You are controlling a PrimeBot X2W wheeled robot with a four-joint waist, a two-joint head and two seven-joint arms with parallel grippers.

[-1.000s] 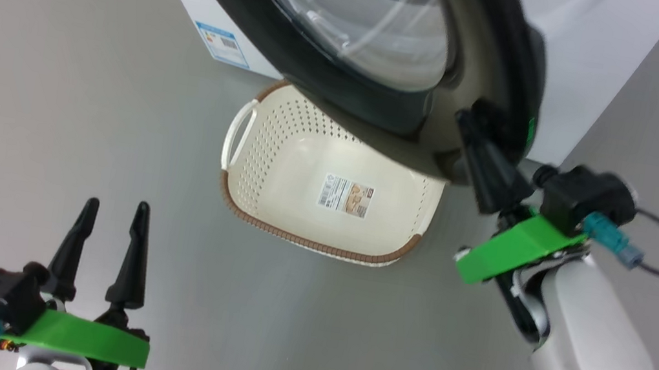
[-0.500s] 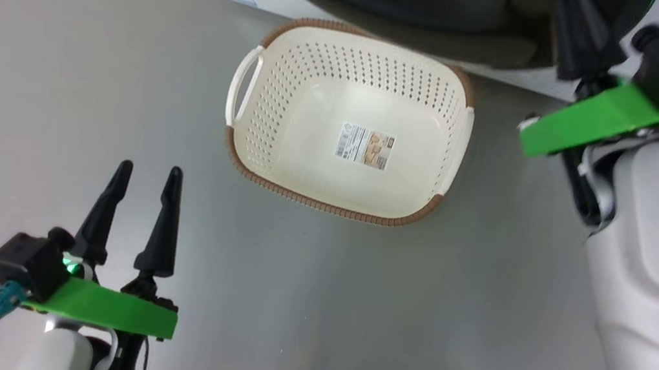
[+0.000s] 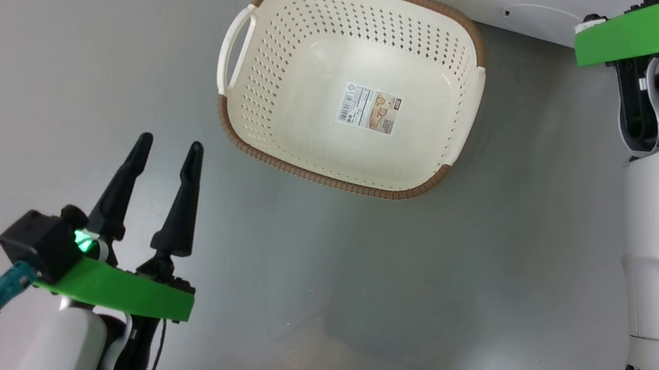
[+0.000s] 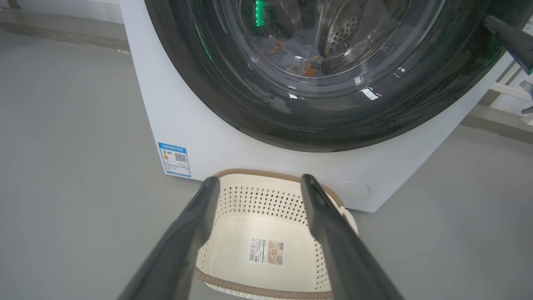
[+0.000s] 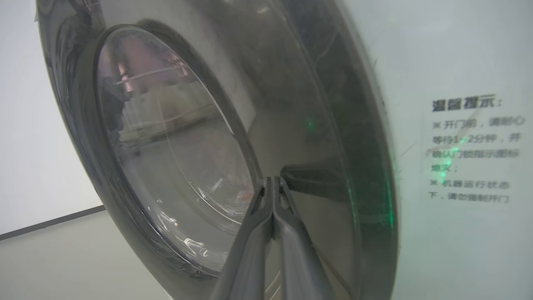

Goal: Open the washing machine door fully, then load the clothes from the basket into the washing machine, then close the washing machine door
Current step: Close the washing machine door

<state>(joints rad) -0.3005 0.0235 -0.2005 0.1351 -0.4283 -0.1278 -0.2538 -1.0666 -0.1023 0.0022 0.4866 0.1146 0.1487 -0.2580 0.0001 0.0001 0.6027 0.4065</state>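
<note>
Right wrist view, right gripper (image 5: 272,180) clenched, perhaps touching door (image 5: 200,137) rim, left gripper (image 3: 171,140) spread near basket (image 3: 330,182)

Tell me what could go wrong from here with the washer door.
1. The right hand, fingers pinched together, has its tips at the glossy curved ring of the washing machine door, beside the handle recess. It could skid off that smooth surface, and the door might not latch.
2. The basket sits close to the front of the washing machine, below the door. An arm pulling back could bump it.
</note>
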